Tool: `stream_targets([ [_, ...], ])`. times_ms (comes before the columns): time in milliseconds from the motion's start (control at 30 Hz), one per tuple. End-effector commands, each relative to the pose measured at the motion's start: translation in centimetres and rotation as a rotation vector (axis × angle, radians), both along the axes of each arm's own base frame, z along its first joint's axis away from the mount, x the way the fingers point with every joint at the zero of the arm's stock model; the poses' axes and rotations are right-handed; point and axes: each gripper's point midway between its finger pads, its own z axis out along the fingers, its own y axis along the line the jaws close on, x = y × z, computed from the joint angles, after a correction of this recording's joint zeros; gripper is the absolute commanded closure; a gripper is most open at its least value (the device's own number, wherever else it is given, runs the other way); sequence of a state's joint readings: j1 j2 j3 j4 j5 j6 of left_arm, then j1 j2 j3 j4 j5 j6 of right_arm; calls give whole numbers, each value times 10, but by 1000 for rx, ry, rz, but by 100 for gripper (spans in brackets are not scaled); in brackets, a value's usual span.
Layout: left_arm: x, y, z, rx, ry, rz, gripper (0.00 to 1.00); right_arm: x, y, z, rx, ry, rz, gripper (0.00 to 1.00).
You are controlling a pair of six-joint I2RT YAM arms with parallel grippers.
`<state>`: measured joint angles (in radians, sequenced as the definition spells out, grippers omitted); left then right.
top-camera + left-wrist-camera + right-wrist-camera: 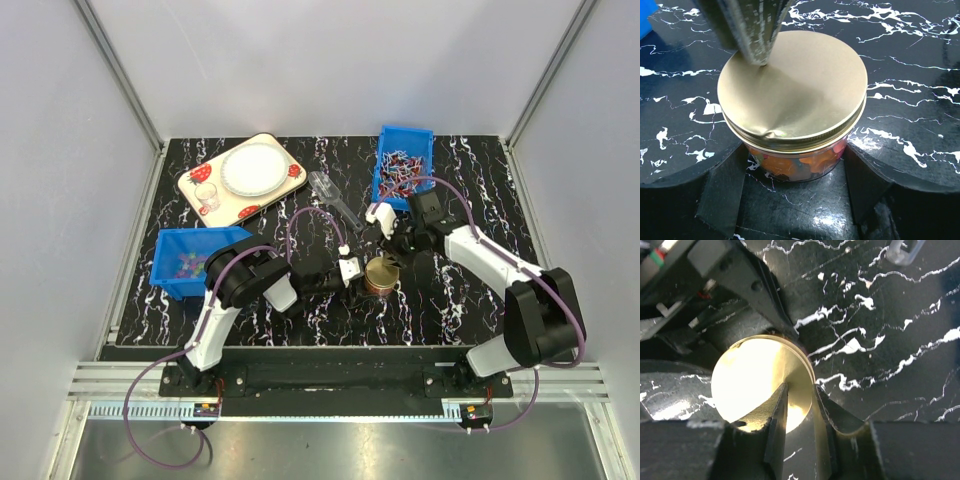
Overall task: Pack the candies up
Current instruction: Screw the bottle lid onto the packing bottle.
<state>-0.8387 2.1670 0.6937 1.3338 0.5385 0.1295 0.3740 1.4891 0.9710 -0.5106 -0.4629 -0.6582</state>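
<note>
A small glass jar [380, 277] with a gold lid [792, 90] stands on the black marbled table. Through its glass wall show orange, pink and other coloured candies [805, 162]. My left gripper [796, 175] has a finger pressed against each side of the jar. My right gripper [801, 387] hangs over the right part of the lid [760, 377]. Its jaws stand a narrow slit apart with nothing between them, and one fingertip [760, 61] touches the lid. More candies [190, 265] lie in the left blue bin [172, 285].
A second blue bin [385, 150] at the back right holds longer wrapped sweets. A strawberry-patterned tray [190, 190] with a white plate [252, 168] sits at the back left. A clear plastic scoop [330, 192] lies between them, behind the jar.
</note>
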Motion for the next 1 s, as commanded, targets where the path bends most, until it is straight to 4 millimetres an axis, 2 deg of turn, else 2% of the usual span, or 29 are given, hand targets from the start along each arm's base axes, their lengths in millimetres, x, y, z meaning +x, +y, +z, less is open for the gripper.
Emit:
stream_targets([
  [0, 16, -2, 18, -64, -72, 43, 41, -40, -21, -23, -92, 107, -8, 69],
  [233, 17, -1, 18, -62, -76, 46, 41, -59, -31, -21, -102, 126, -21, 70],
  [333, 17, -1, 18, -62, -75, 46, 41, -66, -31, -11, -88, 115, -22, 69],
  [400, 17, -1, 18, -62, -75, 48, 41, -61, -30, -3, -76, 90, -29, 68],
  [500, 17, -1, 17, -61, -74, 46, 41, -46, -23, 19, -45, 31, -40, 56],
  [533, 17, -1, 18, -62, -75, 46, 41, -42, -20, 24, -31, 16, -40, 47],
  [567, 17, -1, 18, -62, -76, 46, 41, -35, -16, 34, -16, -8, -39, 43],
  [600, 17, -1, 17, -61, -75, 44, 41, -30, -14, 37, -5, -26, -41, 41],
  [800, 17, -1, 18, -62, -76, 46, 41, -4, 2, 49, 14, -91, -23, 41],
  [900, 17, -1, 18, -63, -79, 47, 41, 0, 9, 44, 0, -96, -16, 41],
  [967, 17, -1, 17, -61, -74, 49, 41, -4, 11, 31, -26, -78, -10, 42],
])
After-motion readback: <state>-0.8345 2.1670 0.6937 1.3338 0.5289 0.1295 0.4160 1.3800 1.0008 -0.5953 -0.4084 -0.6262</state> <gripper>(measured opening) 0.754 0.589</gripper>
